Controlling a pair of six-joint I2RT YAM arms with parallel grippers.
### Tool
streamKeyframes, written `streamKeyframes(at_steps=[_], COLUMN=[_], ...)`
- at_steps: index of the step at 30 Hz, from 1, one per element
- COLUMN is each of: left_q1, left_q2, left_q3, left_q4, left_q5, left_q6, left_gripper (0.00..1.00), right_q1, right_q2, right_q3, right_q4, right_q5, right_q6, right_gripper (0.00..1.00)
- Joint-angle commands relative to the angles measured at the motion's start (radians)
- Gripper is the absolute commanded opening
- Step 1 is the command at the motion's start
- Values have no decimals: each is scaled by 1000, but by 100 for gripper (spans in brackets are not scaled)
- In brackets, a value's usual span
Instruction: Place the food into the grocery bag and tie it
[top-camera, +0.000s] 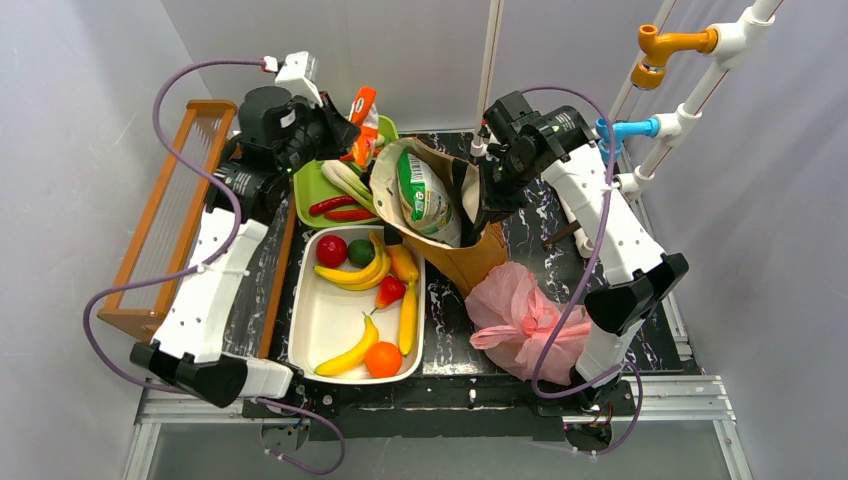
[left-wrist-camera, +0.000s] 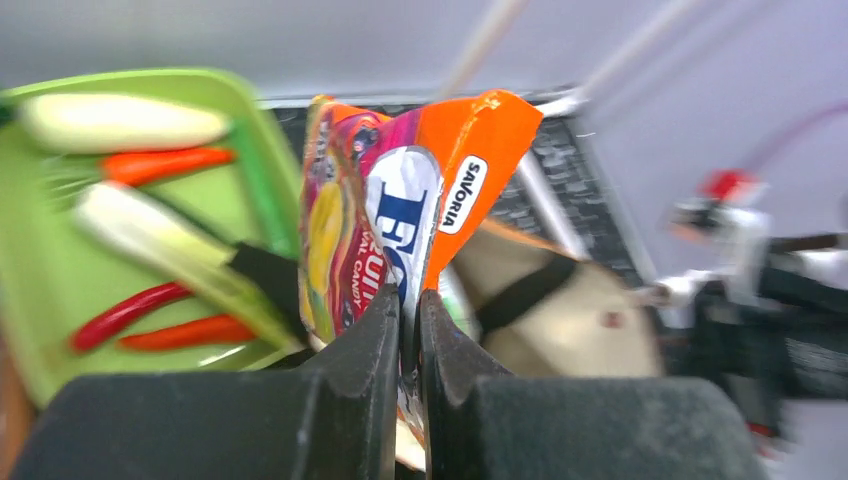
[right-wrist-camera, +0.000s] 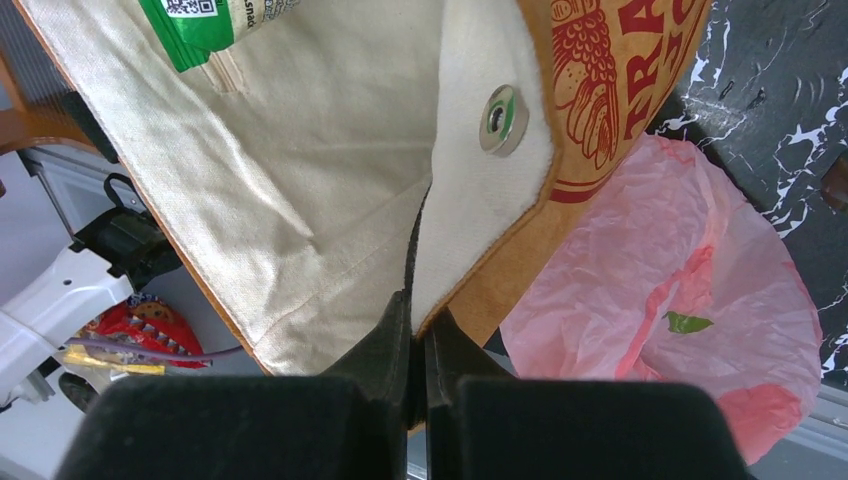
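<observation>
The left fingers (left-wrist-camera: 365, 360) are clenching the lower edge of an orange candy packet (left-wrist-camera: 400, 200) and holding it up between the green tray (left-wrist-camera: 40, 290) and the brown bag (top-camera: 460, 265). The right fingers (right-wrist-camera: 395, 350) are pinching the rim of the brown bag at its pale lining and seem to be holding its mouth open. A green-and-white packet (top-camera: 425, 195) is lying inside.

I judge that the arms are not yet working on the task's own things. The food (top-camera: 350, 275), bananas with red, green and orange pieces, is lying in the white tray (top-camera: 320, 320). The grocery bag (top-camera: 520, 315) is sitting crumpled on the counter (top-camera: 540, 235), just beside the brown bag and near the right arm's base. No fingers are touching it.

The next move is probably asking the left arm to let go. Then one is finding a handle of the thin pink film and opening it, while the other is taking a fruit.

The right arm and its cable are crossing over the grocery bag, so its mouth and handles are hard to make out. I cannot tell whether it is holding anything or is knotted. The left wrist view is blurring at the edges.
</observation>
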Motion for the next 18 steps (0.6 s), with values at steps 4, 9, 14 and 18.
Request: streamKeyframes(at_steps=[4, 9, 14, 18], left_q1=[-3, -12, -24, -49], left_q2=[-125, -153, -166, -162], left_q3=[-164, -351, -498, -553], left_q4=[457, 716, 865, 899], left_q5=[439, 436, 387, 353], left_q6=[-464, -719, -893, -926], left_gripper=[0, 0, 0, 0], right_q1=[-5, -6, -10, -16], right_q2=[0, 13, 3, -6], right_q3=[33, 49, 38, 31], right_q4=[16, 19, 24, 25], right_q5=[3, -1, -4, -3], right_q6=[24, 37, 45, 46], right_gripper=[1, 1, 1, 1])
